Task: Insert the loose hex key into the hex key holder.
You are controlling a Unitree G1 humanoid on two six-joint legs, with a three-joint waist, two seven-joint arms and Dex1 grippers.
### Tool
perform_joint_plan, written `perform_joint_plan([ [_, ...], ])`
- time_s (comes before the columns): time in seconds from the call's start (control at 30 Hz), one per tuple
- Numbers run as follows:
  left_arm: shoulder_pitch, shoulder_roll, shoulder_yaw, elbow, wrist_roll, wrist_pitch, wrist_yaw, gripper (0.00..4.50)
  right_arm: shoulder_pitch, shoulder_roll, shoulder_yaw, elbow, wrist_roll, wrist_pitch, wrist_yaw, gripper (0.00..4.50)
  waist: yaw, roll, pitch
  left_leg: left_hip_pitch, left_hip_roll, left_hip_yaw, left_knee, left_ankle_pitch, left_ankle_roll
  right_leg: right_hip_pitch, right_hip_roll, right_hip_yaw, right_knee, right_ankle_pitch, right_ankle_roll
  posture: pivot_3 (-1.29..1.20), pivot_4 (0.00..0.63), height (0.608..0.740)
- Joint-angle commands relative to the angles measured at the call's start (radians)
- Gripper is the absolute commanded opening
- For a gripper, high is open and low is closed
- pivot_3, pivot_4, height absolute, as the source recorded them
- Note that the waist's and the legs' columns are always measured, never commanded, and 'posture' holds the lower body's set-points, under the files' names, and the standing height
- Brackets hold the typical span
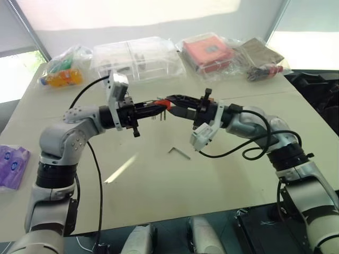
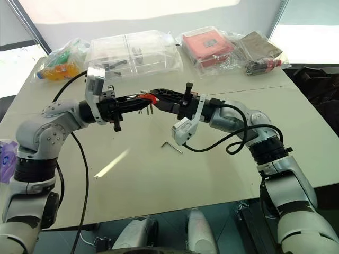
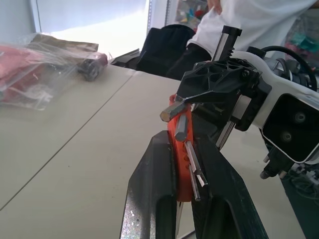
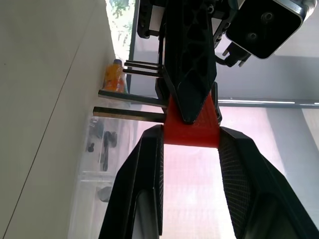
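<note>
The hex key holder (image 1: pixel 162 102), a small orange-red block with thin metal keys hanging from it, is held in the air above the table between both arms. My left gripper (image 1: pixel 158 106) is shut on it from the left, and the left wrist view has the orange block (image 3: pixel 173 130) pinched between its black fingers (image 3: pixel 154 189). My right gripper (image 1: pixel 169 100) grips the same block from the right; the right wrist view has the holder (image 4: pixel 192 127) wedged between its fingertips. The loose hex key (image 1: pixel 179 152), a thin grey L-shaped rod, lies flat on the table below and slightly right of the grippers.
Along the table's back edge stand clear plastic boxes (image 1: pixel 137 58), a red case in a clear bag (image 1: pixel 207 53), a bag of colourful items (image 1: pixel 63 71) and a dark bagged tool (image 1: pixel 262 66). A purple pack (image 1: pixel 13 164) lies at the left edge. A person in white (image 3: pixel 249 20) stands beyond the table.
</note>
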Motion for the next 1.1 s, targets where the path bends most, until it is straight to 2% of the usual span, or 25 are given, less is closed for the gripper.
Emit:
perform_joint_plan([
  [0.03, -0.005, 0.0, 0.014, -0.009, 0.007, -0.033, -0.003, 0.0, 0.006, -0.006, -0.012, -0.034, 0.021, -0.005, 0.018, 2.45, 0.0, 0.0, 0.0, 0.0, 0.0, 0.0, 0.0, 0.0, 0.0, 0.0, 0.0, 0.0, 0.0, 0.0, 0.0, 0.0, 0.15, 0.74],
  [0.17, 0.002, -0.001, 0.013, -0.015, 0.019, -0.047, -0.002, 0.0, 0.004, -0.012, -0.005, -0.006, 0.036, -0.012, 0.051, 4.46, 0.0, 0.0, 0.0, 0.0, 0.0, 0.0, 0.0, 0.0, 0.0, 0.0, 0.0, 0.0, 0.0, 0.0, 0.0, 0.0, 0.15, 0.74],
  [0.3, 0.039, 0.004, 0.013, -0.061, 0.037, -0.064, 0.021, 0.0, 0.025, -0.004, -0.015, 0.064, 0.237, 0.148, 0.238, 4.46, -0.001, 0.0, 0.0, 0.0, 0.0, 0.0, 0.0, 0.0, 0.0, 0.001, 0.0, 0.0, 0.0, 0.0, 0.0, 0.0, 0.15, 0.74],
  [0.37, 0.065, 0.012, 0.012, -0.087, 0.061, -0.083, 0.034, 0.0, 0.066, 0.023, -0.053, 0.014, 0.451, 0.432, 0.419, 4.46, 0.001, 0.0, 0.0, 0.0, 0.0, 0.0, 0.0, 0.0, 0.0, 0.001, 0.0, 0.0, 0.0, 0.0, 0.0, 0.0, 0.15, 0.74],
  [0.43, 0.083, 0.014, 0.013, -0.107, 0.074, -0.096, 0.045, 0.0, 0.094, 0.046, -0.095, -0.073, 0.6, 0.717, 0.53, 4.46, 0.002, 0.0, 0.0, 0.0, 0.0, -0.001, 0.001, 0.0, 0.0, 0.002, 0.0, 0.0, -0.001, 0.0, 0.0, 0.0, 0.15, 0.74],
  [0.5, 0.101, 0.001, 0.029, -0.13, 0.074, -0.098, 0.08, 0.0, 0.11, 0.028, -0.115, -0.196, 0.751, 1.121, 0.651, 4.46, 0.003, 0.0, 0.0, -0.001, 0.0, -0.001, 0.001, 0.0, 0.001, 0.002, -0.001, 0.0, 0.0, 0.0, 0.0, 0.0, 0.15, 0.74],
  [0.57, 0.116, -0.004, 0.039, -0.149, 0.07, -0.097, 0.106, 0.0, 0.125, -0.007, -0.108, -0.297, 0.835, 1.398, 0.733, 4.46, 0.007, 0.0, 0.0, -0.001, 0.0, -0.002, 0.002, -0.001, 0.001, 0.002, -0.001, 0.0, 0.0, 0.0, 0.0, 0.0, 0.15, 0.74],
  [0.67, 0.134, -0.002, 0.042, -0.169, 0.067, -0.094, 0.127, 0.0, 0.15, -0.02, -0.101, -0.406, 0.902, 1.619, 0.755, 4.46, 0.012, 0.0, 0.0, -0.001, 0.0, -0.003, 0.002, -0.001, 0.002, 0.002, -0.002, 0.0, 0.0, 0.0, 0.0, 0.0, 0.15, 0.74],
  [0.73, 0.143, 0.0, 0.04, -0.18, 0.066, -0.092, 0.135, 0.0, 0.171, -0.026, -0.08, -0.453, 0.905, 1.698, 0.748, 4.46, 0.014, 0.0, 0.0, -0.001, 0.0, -0.003, 0.002, -0.002, 0.003, 0.002, -0.002, 0.0, -0.001, 0.0, 0.0, 0.0, 0.15, 0.74],
  [0.87, 0.159, 0.009, 0.035, -0.191, 0.07, -0.092, 0.141, 0.0, 0.213, -0.01, -0.039, -0.477, 0.875, 1.74, 0.714, 4.46, 0.027, 0.0, 0.0, -0.001, 0.0, -0.002, 0.002, -0.003, 0.006, 0.001, -0.003, 0.0, 0.0, 0.0, 0.0, 0.0, 0.15, 0.74],
  [1.1, 0.164, 0.034, 0.056, -0.204, 0.057, -0.079, 0.158, 0.0, 0.241, 0.099, -0.022, -0.401, 0.841, 1.751, 0.602, 4.46, 0.031, 0.0, 0.0, -0.001, 0.0, -0.001, 0.003, -0.001, 0.002, 0.001, -0.003, 0.0, 0.0, 0.0, 0.0, 0.0, 0.15, 0.74],
])
